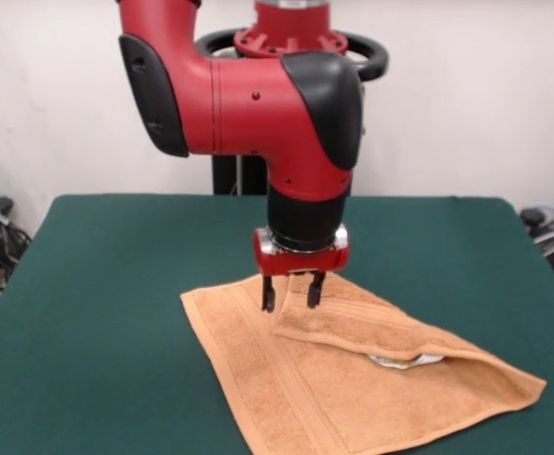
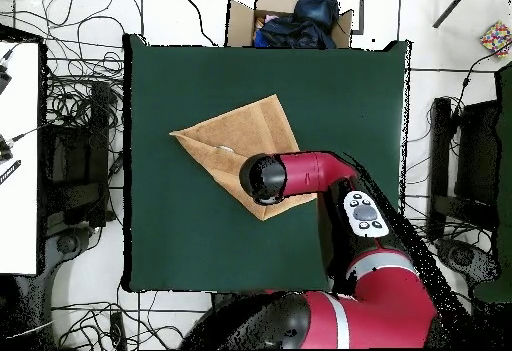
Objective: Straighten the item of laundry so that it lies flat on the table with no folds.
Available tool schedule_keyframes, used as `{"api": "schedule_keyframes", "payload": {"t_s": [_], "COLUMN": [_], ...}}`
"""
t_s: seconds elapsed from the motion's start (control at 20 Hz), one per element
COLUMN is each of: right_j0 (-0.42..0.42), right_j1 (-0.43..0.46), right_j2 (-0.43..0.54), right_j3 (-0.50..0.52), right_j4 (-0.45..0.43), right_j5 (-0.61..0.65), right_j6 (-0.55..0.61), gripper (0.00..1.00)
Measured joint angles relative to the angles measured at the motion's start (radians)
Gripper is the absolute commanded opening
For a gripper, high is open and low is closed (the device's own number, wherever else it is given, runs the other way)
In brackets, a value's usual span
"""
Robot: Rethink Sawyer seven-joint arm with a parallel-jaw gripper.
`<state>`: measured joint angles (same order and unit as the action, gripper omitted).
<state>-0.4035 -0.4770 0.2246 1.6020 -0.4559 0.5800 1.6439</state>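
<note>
The orange-tan item of laundry (image 1: 286, 398) lies on the green table (image 1: 106, 284) toward the front right, folded over. One corner is turned back as a triangular flap (image 1: 391, 327), and a small white tag (image 1: 405, 361) peeks out from under the flap's edge. My gripper (image 1: 291, 292) points straight down at the flap's far tip, open, with one finger on each side of that tip and the fingertips (image 1: 268, 301) a little above the cloth. Seen from overhead, the laundry (image 2: 235, 132) shows as a folded shape on the table (image 2: 340, 87), and the arm's wrist (image 2: 265, 179) hides the gripper and one corner.
An open cardboard box (image 2: 290, 17) with dark blue fabric sits just past one table edge. Cables (image 2: 70, 117) cover the floor beside the table, and a white desk (image 2: 20, 157) stands beyond them. Wide green surface lies around the cloth on all sides.
</note>
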Motion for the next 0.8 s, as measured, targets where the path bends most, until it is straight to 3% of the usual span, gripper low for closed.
{"api": "schedule_keyframes", "payload": {"t_s": [0.8], "right_j0": [0.000], "right_j1": [0.065], "right_j2": [0.000], "right_j3": [-0.029], "right_j4": [0.000], "right_j5": [0.000], "right_j6": [0.000], "gripper": [1.00]}}
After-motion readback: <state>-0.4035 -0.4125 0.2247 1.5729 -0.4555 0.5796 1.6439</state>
